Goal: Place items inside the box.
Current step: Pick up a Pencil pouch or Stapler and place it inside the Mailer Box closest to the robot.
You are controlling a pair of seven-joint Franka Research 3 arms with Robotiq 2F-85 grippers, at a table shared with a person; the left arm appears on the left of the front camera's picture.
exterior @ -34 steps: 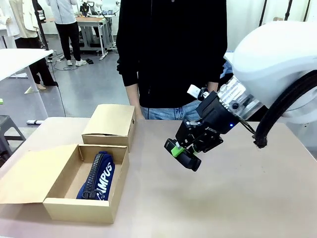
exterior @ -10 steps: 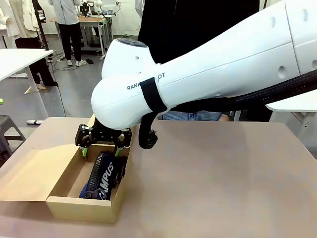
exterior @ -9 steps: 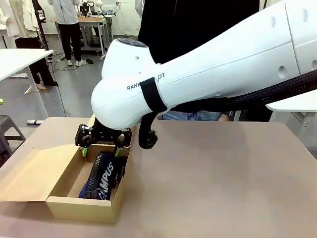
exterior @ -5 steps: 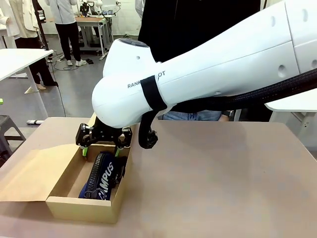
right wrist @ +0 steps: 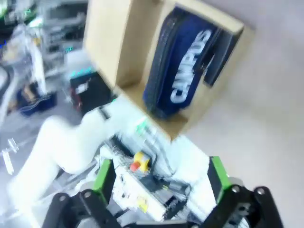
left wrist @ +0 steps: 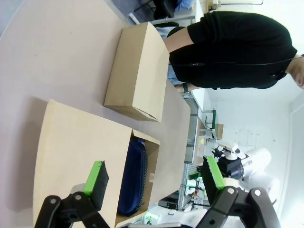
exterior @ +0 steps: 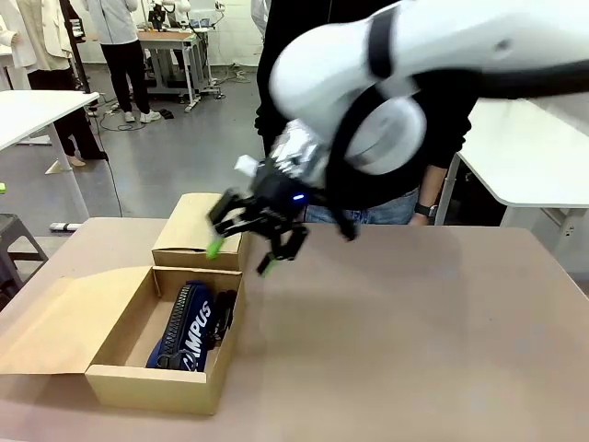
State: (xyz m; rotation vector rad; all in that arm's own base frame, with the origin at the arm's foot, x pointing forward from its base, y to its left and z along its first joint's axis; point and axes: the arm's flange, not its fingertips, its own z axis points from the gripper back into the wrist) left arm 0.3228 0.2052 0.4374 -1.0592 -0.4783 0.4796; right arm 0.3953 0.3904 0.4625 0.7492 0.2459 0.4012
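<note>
Above the table by a closed cardboard box (exterior: 198, 226), the right gripper (exterior: 240, 258) hangs with its jaws wide and empty in the front view. Its own blurred wrist view looks into the open box (exterior: 152, 391), where the navy zip pouch (right wrist: 185, 66) lies with a black item (right wrist: 221, 52) beside it. White letters on the pouch read "CAMPUS". The left wrist view adds the left gripper (left wrist: 154, 173), also spread wide and empty, and a person's black top (left wrist: 228, 52).

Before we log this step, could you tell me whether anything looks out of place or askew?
Nothing stands out: the navy CAMPUS pouch lies inside the open box, a black item beside it; nothing is spilled.
</note>
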